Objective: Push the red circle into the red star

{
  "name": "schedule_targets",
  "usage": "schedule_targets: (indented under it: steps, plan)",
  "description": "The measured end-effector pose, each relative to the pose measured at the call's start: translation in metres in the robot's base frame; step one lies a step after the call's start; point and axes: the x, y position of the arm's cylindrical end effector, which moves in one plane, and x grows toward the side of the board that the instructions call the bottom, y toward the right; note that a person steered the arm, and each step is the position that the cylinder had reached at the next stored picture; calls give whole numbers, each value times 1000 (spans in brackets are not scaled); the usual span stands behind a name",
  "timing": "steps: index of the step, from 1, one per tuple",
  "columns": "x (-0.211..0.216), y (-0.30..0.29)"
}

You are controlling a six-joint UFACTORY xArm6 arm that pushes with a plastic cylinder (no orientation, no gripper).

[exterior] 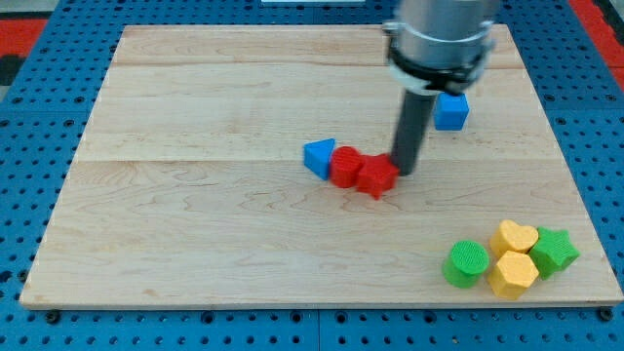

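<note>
Touching the red star's (377,176) right edge, my tip (404,172); red circle (345,167) presses its left, the pair lined up left-to-right.

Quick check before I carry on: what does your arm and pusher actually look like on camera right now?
From the view's top hangs a round grey-silver metal housing with a dark band around its lower edge. Below it runs a straight dark grey rod, plain and unmarked, ending at my tip. No cables, labels or sleeves show; the upper arm is cut off by the frame.
</note>
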Motion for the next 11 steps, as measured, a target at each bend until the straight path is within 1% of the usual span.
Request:
schedule_targets:
  steps: [1, 2, 3, 4, 5, 7, 8, 9, 10, 11]
  plan:
    - [-12, -65]
    - [-20, -55]
    - [4, 16]
    - [18, -65]
    - [30, -97]
    - [17, -137]
    - [43, -127]
    - [74, -144]
    - [74, -211]
    - [67, -203]
